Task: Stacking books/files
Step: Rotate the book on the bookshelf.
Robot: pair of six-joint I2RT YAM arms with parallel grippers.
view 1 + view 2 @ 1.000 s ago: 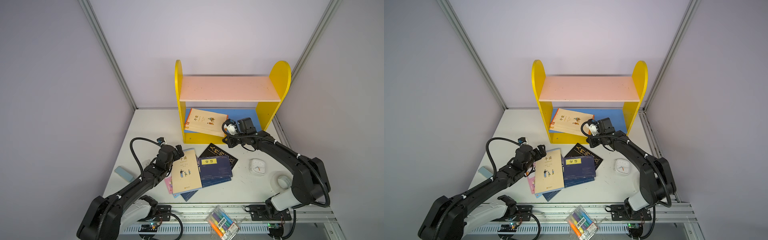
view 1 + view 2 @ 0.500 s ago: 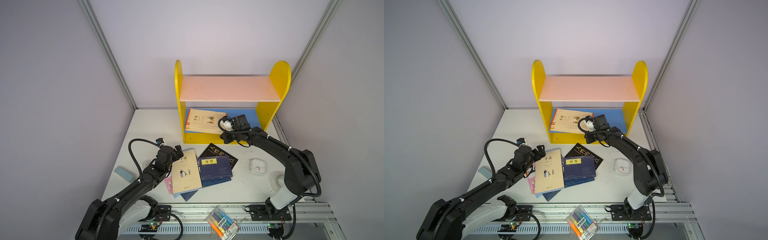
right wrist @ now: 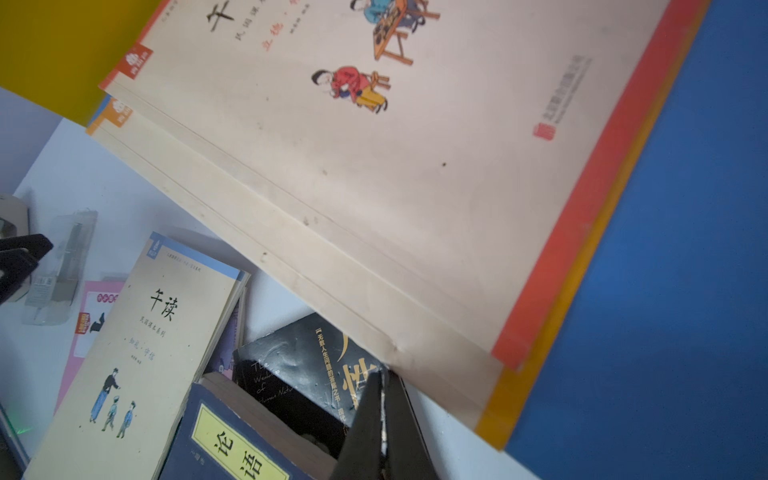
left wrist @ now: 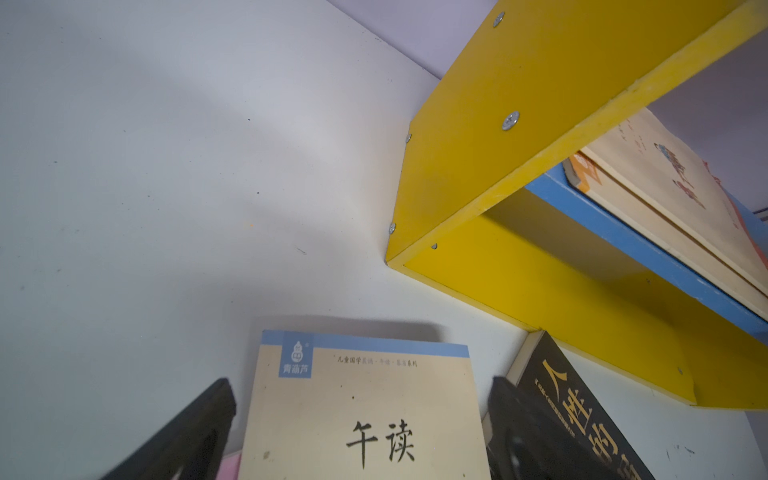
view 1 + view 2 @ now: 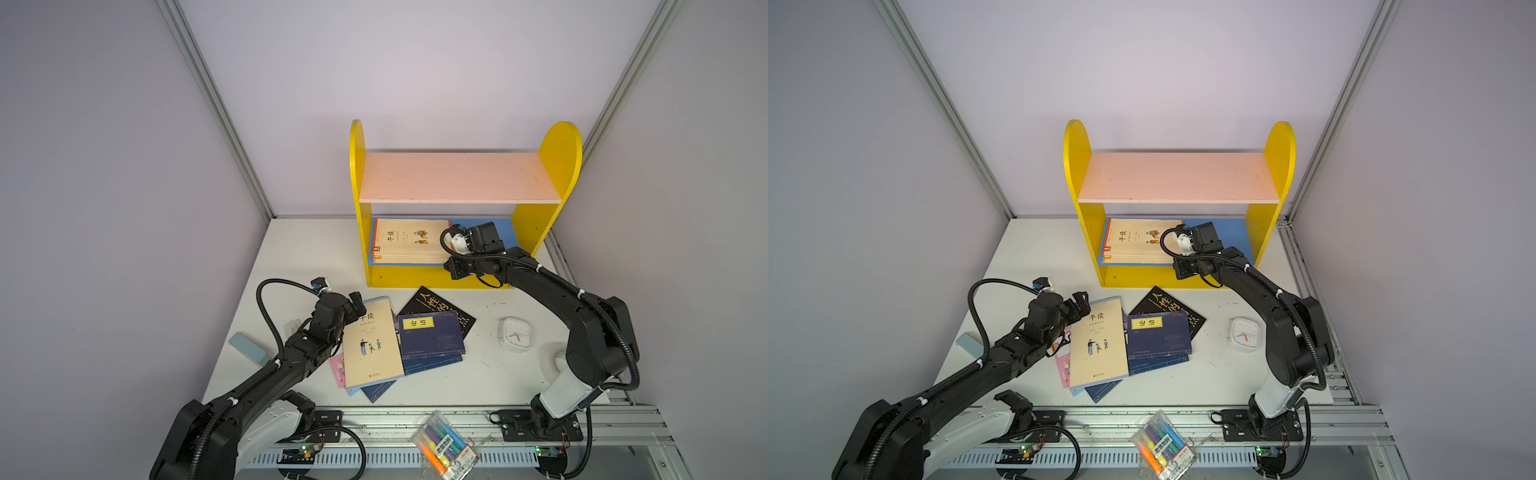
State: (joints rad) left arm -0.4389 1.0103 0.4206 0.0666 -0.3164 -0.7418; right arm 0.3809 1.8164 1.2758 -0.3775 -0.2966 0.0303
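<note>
White table, yellow shelf, clock, markers, left jaws apart, right jaws together

- You see only a strip of the pink cartoon-cover paperback; the cream paperback with three small figures covers the rest.
- Under the navy paperback with a yellow label, lower navy covers show only edges.
- On the left gripper, both black fingers are blurred and cut off.

Bright even light, soft shadows
</note>
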